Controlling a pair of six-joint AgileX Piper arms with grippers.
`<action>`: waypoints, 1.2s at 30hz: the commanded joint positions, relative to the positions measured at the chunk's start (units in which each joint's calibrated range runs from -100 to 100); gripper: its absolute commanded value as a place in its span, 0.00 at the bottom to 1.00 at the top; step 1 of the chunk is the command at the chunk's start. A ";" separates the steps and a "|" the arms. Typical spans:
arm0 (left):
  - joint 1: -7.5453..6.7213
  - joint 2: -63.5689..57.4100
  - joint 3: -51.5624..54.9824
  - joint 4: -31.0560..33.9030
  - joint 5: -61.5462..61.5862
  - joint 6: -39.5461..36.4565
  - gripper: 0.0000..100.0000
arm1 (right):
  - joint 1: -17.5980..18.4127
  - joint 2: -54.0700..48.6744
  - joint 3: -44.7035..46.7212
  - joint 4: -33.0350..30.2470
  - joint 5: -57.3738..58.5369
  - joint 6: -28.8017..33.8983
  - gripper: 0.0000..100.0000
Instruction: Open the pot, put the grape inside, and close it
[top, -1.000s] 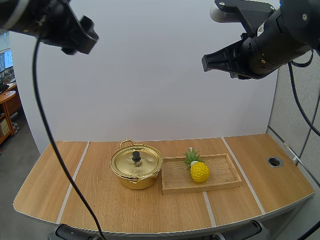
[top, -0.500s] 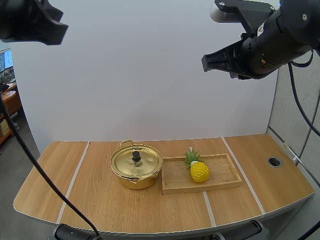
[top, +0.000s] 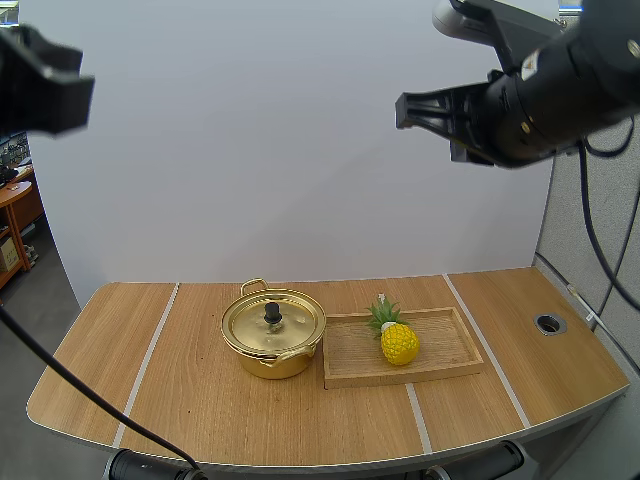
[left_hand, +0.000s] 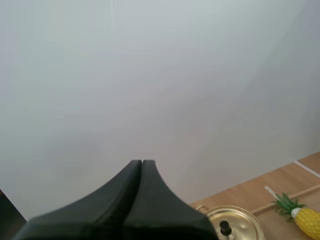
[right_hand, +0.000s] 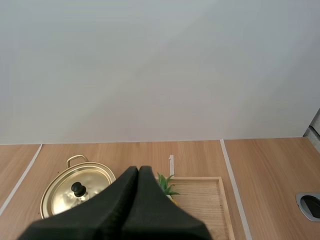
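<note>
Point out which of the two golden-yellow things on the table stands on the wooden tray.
The pineapple, with its green leafy top, stands on the wooden tray. The lidded pot sits straight on the table beside the tray.

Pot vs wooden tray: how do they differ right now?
The pot is round, shiny gold metal; the wooden tray is rectangular, matte wood. The pot is closed by its lid; the wooden tray is open-topped and holds a pineapple. Both sit side by side on the table.
</note>
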 joint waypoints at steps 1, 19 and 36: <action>0.27 -5.17 7.82 -0.25 -0.28 -3.67 0.00 | -0.19 -7.28 7.62 0.34 -7.08 0.78 0.00; 2.53 -15.59 30.01 -0.36 -18.45 -12.25 0.00 | -2.93 -24.05 21.62 -0.01 -23.55 1.15 0.00; 3.83 -18.45 46.85 -0.36 -47.23 -15.98 0.00 | -2.99 -30.53 39.60 -2.31 -50.99 1.15 0.00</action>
